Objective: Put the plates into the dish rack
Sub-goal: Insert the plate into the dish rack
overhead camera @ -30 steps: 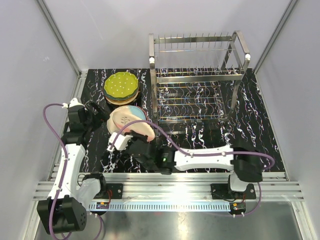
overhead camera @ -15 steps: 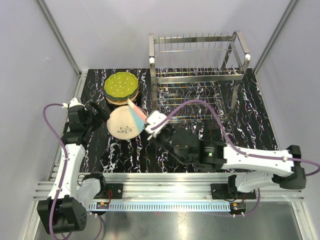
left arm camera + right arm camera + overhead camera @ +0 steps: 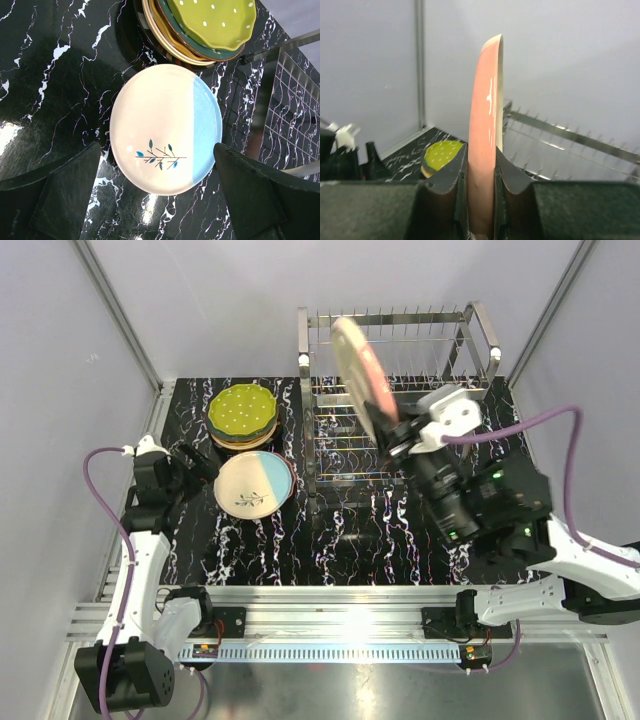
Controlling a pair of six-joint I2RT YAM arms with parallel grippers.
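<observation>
My right gripper (image 3: pixel 392 435) (image 3: pixel 481 175) is shut on the rim of a pink and cream plate (image 3: pixel 362 378) (image 3: pixel 486 125), held on edge high above the front of the dish rack (image 3: pixel 400 390). The rack's tines (image 3: pixel 560 135) lie behind the plate in the right wrist view. A cream and pale blue plate with a leaf sprig (image 3: pixel 254 483) (image 3: pixel 165 127) lies flat on the table. My left gripper (image 3: pixel 200 466) (image 3: pixel 160 200) stands open above and just beside its left edge, touching nothing. A stack of plates topped by a dotted green plate (image 3: pixel 242 412) (image 3: pixel 212 22) sits behind it.
The table top is black marble (image 3: pixel 400 530). Metal frame posts and grey walls close in the left, back and right sides. The right arm's body (image 3: pixel 490 510) hangs over the table in front of the rack.
My right arm has lifted the pink and cream plate off the leaf plate and swung it right and up to the rack, turning it on edge. The left arm has stayed put.
</observation>
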